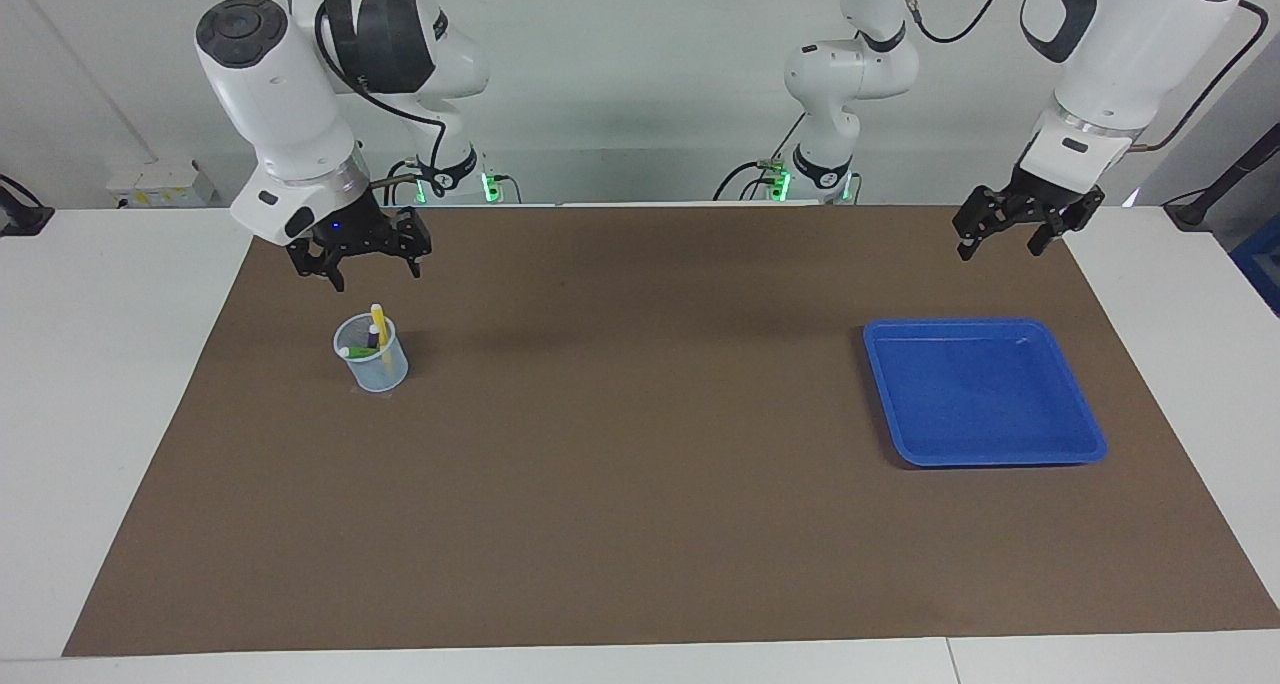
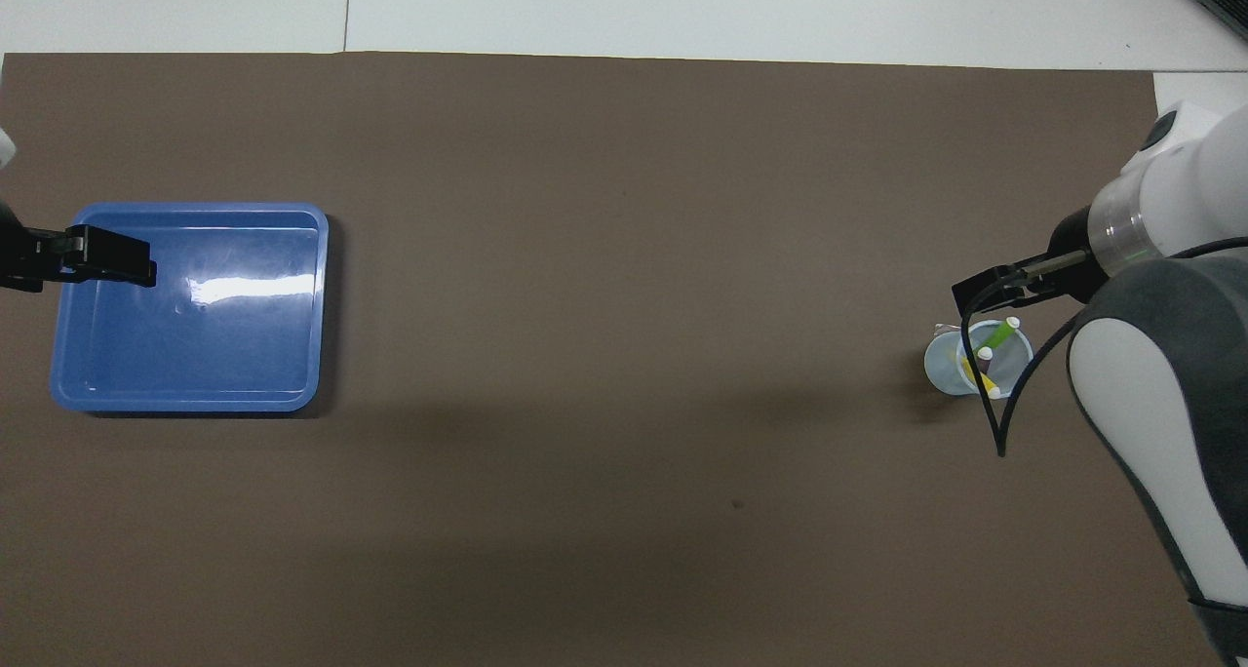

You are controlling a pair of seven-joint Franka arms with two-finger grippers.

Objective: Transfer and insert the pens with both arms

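Note:
Three pens stand in a clear plastic cup (image 1: pixel 372 362) toward the right arm's end of the brown mat: a yellow pen (image 1: pixel 379 324), a purple pen (image 1: pixel 372 337) and a green pen (image 1: pixel 358 351). The overhead view shows the same cup (image 2: pixel 944 367) with the green pen (image 2: pixel 1000 333), purple pen (image 2: pixel 984 357) and yellow pen (image 2: pixel 983 382). My right gripper (image 1: pixel 372 274) hangs open and empty above the cup, clear of the pens. My left gripper (image 1: pixel 1002 249) hangs open and empty over the blue tray's edge at the left arm's end.
The blue tray (image 1: pixel 985 394) lies empty on the mat toward the left arm's end; it shows as the tray (image 2: pixel 195 355) in the overhead view. White table borders the mat. A black cable loops from the right arm over the cup.

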